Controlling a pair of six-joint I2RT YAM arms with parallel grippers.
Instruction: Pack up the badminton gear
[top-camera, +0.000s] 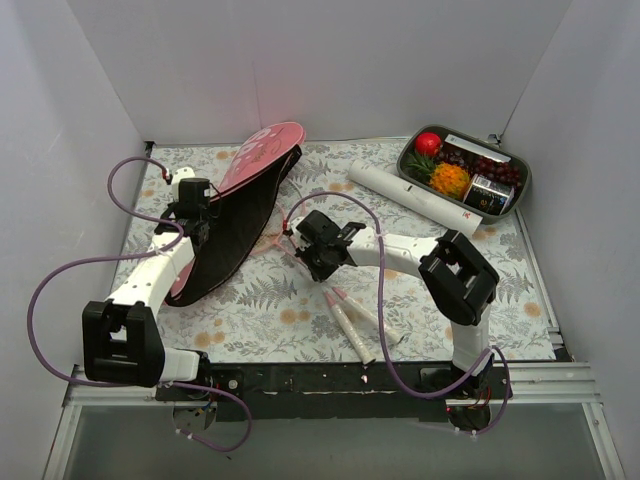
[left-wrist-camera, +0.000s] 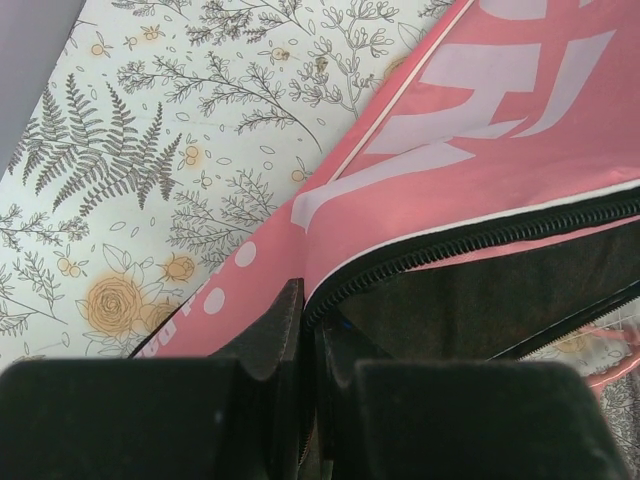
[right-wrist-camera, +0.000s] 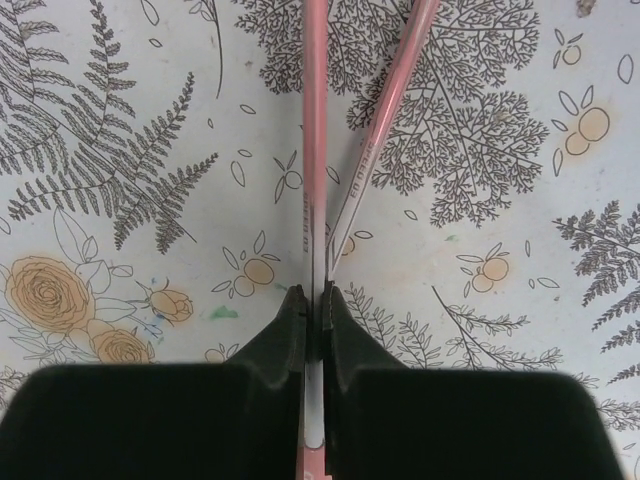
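1. Pink fabric with big white letters takes up the left of the tabletop (top-camera: 270, 310). This is the pink bag (top-camera: 262, 155), racket-shaped, with its top flap lifted and the black lining showing underneath.
2. The left pincer (top-camera: 205, 198) is clamped on the bag's zippered edge. In the left wrist view the dark fingers (left-wrist-camera: 275, 335) meet on the black zipper trim of the flap, with only a narrow gap between them.
3. The right pincer (top-camera: 303, 250) sits mid-table, just right of the bag's mouth. It is closed tight on a thin pink racket shaft (right-wrist-camera: 314, 150).
4. A second shaft (right-wrist-camera: 385, 120) slants away just beside the gripped one. It is loose and lies on the floral cloth.
5. Two white handles (top-camera: 352, 330) lie side by side nearer the arms' bases, pointing away from the bag.
6. The racket heads reach toward the bag's opening. How far inside they are, I cannot tell.
7. A long white tube (top-camera: 413, 198) lies at a slant at the back right, touching or just beside a grey tray (top-camera: 526, 180) of colourful fruit.
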